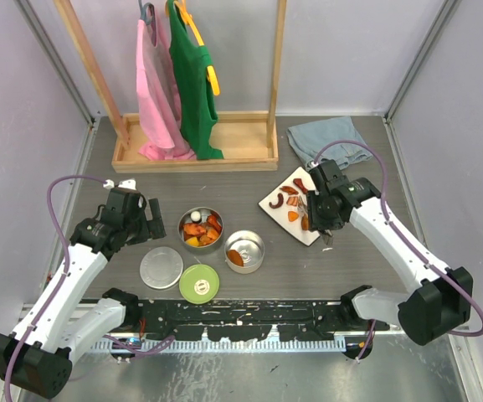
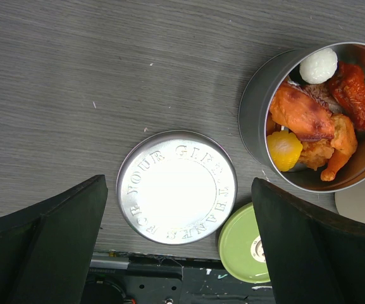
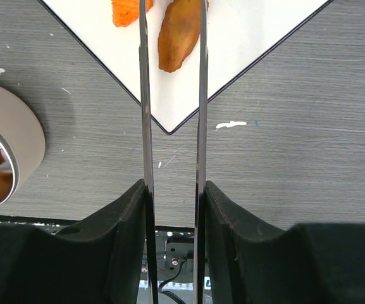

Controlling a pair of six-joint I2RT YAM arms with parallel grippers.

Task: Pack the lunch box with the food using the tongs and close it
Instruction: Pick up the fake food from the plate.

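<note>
Tongs [image 3: 144, 126] are pinched in the half-closed right gripper [image 3: 173, 190], their arms straddling a brown chunk [image 3: 177, 35] near the plate [image 3: 245, 44] corner. To do this well, I would sink the tips fully past the chunk, squeeze gently so it cannot squirt out, then lift straight up before carrying it left of the plate to the emptier tin [image 1: 244, 251]. Left gripper [image 2: 179, 183] hangs wide open and empty over the steel lid [image 2: 176, 158], further left of the plate than both tins; the lid's embossed rim reads "FOR YOUR GIFT" and "THANKS", and no other writing is legible.
</note>
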